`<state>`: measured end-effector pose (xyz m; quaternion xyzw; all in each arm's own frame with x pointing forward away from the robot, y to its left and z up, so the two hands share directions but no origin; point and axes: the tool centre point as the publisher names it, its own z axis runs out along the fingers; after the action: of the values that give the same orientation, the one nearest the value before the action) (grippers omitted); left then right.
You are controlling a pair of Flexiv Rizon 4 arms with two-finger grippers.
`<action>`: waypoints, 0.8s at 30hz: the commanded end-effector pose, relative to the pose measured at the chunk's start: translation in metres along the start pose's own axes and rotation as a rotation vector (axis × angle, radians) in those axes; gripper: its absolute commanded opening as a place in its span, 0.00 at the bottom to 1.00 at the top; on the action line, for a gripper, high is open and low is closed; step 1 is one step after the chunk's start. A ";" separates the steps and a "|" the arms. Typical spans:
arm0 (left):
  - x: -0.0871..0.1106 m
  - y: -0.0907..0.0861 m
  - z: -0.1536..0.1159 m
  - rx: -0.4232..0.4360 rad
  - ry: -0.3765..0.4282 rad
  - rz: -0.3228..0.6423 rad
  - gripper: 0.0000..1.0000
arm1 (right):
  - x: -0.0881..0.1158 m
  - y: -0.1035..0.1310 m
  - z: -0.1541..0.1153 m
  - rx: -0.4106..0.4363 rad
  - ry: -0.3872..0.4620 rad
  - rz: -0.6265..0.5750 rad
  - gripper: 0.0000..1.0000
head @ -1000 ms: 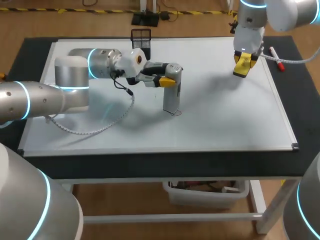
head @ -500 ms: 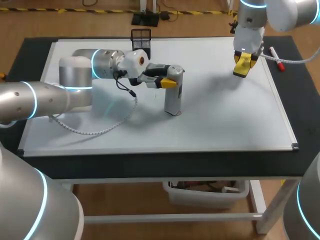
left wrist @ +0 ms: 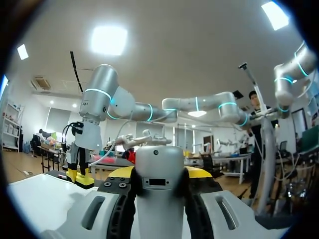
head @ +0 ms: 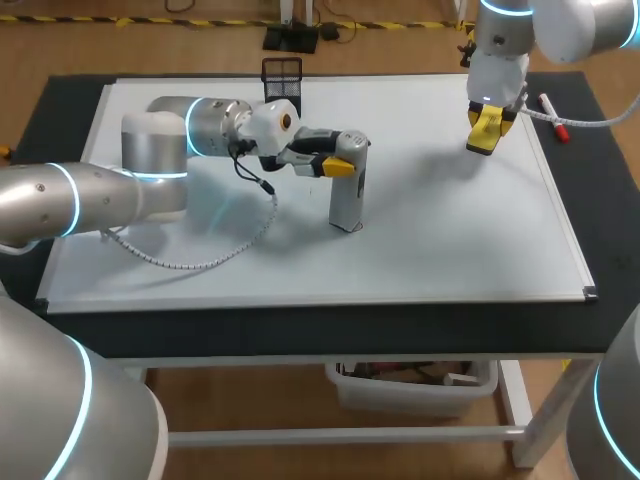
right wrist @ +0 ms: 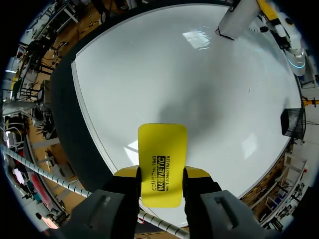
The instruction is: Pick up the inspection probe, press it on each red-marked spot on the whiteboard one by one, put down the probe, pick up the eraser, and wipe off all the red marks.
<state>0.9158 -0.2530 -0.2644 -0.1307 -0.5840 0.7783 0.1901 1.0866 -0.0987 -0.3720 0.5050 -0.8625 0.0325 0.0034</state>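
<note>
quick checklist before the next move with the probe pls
1. Left gripper shut on the probe: ok, a finger on each side.
2. Probe upright, tip on the whiteboard: ok.
3. Tip on a red mark: cannot tell, the probe hides the spot.
4. Right gripper holding the eraser off the board: ok.
5. Cable clear of the probe's tip: ok, it hangs above the board on the left arm's side.

left arm [head: 100, 195]: comes in from the left, forearm level, wrist horizontal | left gripper [head: 337, 164]: fingers sideways, clamped on the upright probe [head: 345, 200] near its top | right arm [head: 560, 25]: wrist pointing down | right gripper [head: 483, 133]: fingers clamped on eraser [right wrist: 162, 149], which juts ahead of the tips
</note>
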 end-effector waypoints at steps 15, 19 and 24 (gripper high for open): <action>0.000 0.002 -0.004 -0.090 0.002 0.012 0.00 | 0.000 -0.001 -0.001 0.001 0.003 -0.001 0.00; 0.001 0.003 -0.004 -0.091 0.001 0.011 0.00 | 0.000 -0.001 -0.001 0.001 0.003 -0.001 0.00; 0.001 0.003 -0.004 -0.092 0.002 0.009 0.00 | 0.000 -0.001 -0.001 0.001 0.003 -0.001 0.00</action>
<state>0.9183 -0.2500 -0.2683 -0.1450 -0.6156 0.7528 0.1828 1.0866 -0.0987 -0.3720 0.5050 -0.8625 0.0325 0.0034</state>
